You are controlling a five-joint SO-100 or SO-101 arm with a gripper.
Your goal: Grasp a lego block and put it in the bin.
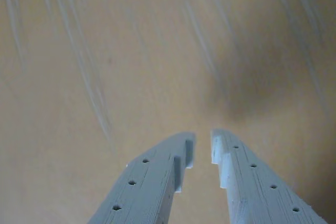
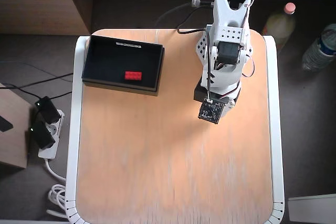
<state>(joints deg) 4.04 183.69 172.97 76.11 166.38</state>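
The arm (image 2: pixel 227 51) stands at the far edge of the surface (image 2: pixel 173 171), to the right of the bin in the overhead view, folded over its own base with the wrist pointing toward the near edge. A small circuit board (image 2: pixel 211 111) on the wrist faces up at the camera.

In the wrist view the hand (image 1: pixel 202 142) reaches up from the bottom edge, its two pale fingers (image 1: pixel 152 177) nearly together, with only a narrow gap left at the tips and nothing held between them. Under the tips lies bare wood of the surface, marked with pale streaks.

The bin (image 2: pixel 97 56) sits at the far left corner of the surface, to the left of the arm and apart from it. Its long axis runs left to right, turned slightly so the right end lies a little nearer the camera's bottom edge. A thin white mark shows along its far rim.

The lego block (image 2: pixel 133 75) lies flat inside the bin, toward the near wall and right of centre. Its long axis runs left to right, roughly parallel to the bin's long walls.
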